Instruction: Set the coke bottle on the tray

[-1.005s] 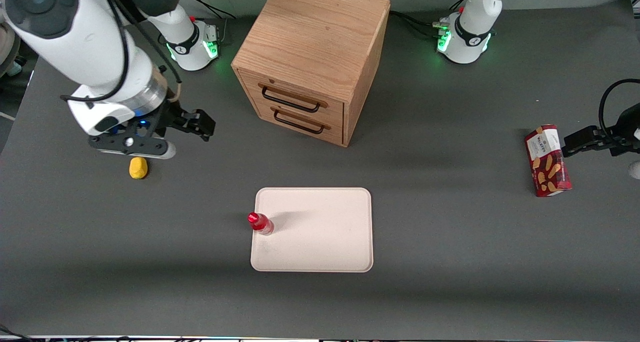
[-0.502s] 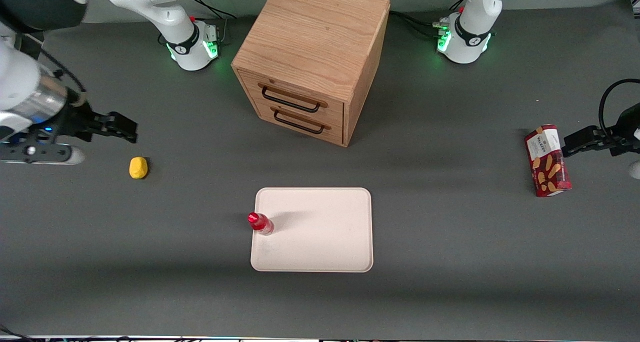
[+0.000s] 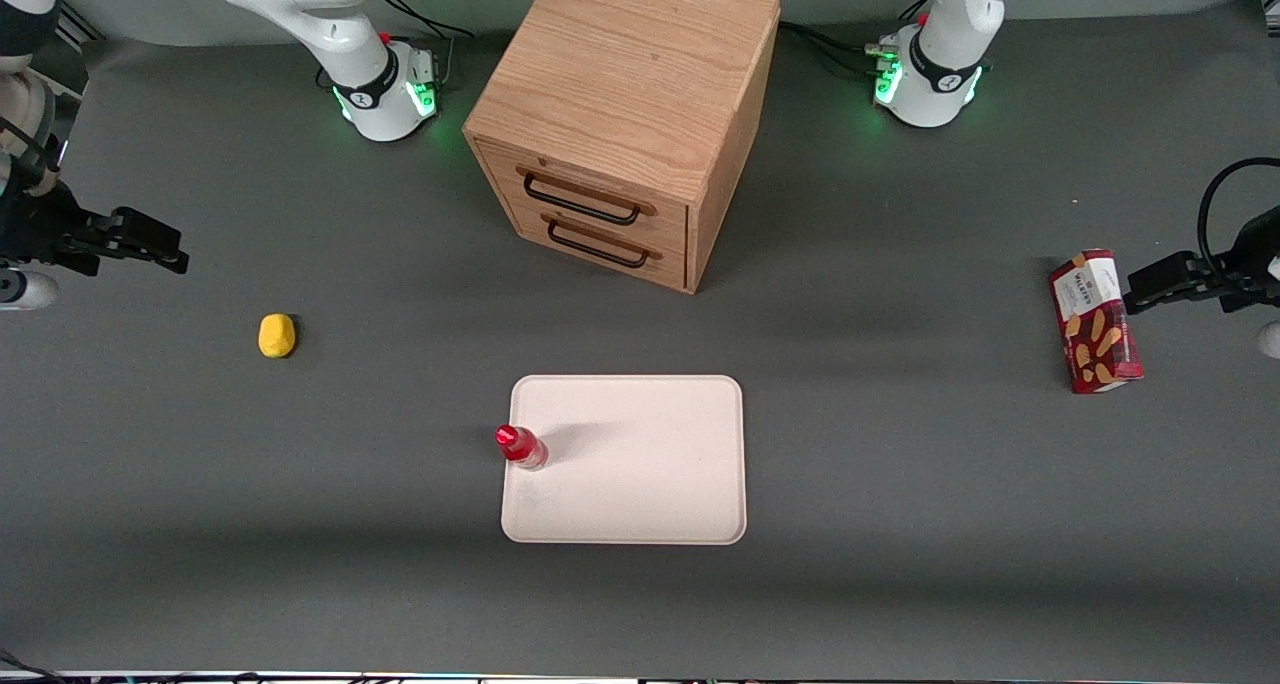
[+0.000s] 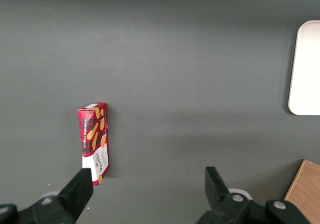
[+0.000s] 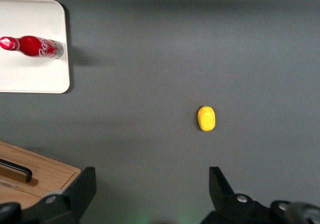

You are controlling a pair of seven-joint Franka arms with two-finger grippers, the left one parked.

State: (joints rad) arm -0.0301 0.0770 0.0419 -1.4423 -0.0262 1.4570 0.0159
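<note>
Bottle [image 3: 520, 446] stands upright on tray [image 3: 640, 484], just inside its edge; empty hand [image 5: 152, 186] hangs wide near the surface's working-arm end. Any nudge could topple it off.

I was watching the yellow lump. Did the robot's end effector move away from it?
No. The end effector, open, moved from the tray's side of the yellow lump toward the working arm's table end.
</note>
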